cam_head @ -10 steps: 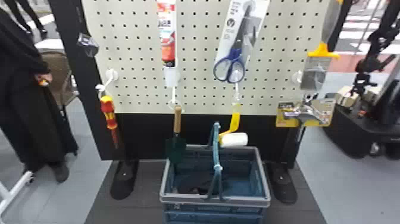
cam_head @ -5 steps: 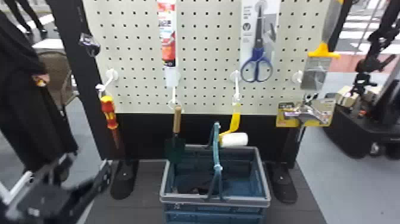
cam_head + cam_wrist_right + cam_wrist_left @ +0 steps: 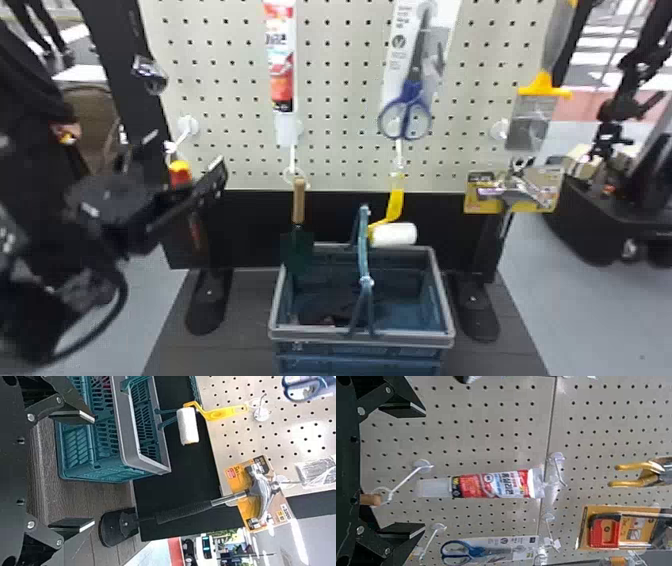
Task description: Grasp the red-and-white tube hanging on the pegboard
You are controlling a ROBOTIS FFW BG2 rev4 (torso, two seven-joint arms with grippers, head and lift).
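The red-and-white tube (image 3: 280,65) hangs cap-down from a hook near the top of the pegboard (image 3: 350,150), left of centre. In the left wrist view the tube (image 3: 490,485) lies straight ahead of my left gripper (image 3: 411,469), well apart from it. That gripper's two black fingers (image 3: 399,401) are spread wide with nothing between them. In the head view my left gripper (image 3: 207,182) is raised at the left, below and left of the tube. My right gripper (image 3: 79,471) is open and low, beside the blue basket (image 3: 119,435).
Blue-handled scissors (image 3: 405,100) in a pack hang right of the tube. A trowel (image 3: 298,225) and a yellow paint roller (image 3: 395,232) hang just above the basket (image 3: 360,335). A hammer (image 3: 515,190) hangs at the right. A red-and-yellow screwdriver (image 3: 180,172) is partly behind my left arm.
My left arm has risen from the lower left corner toward the pegboard. The scissors pack has swung right and then back left.
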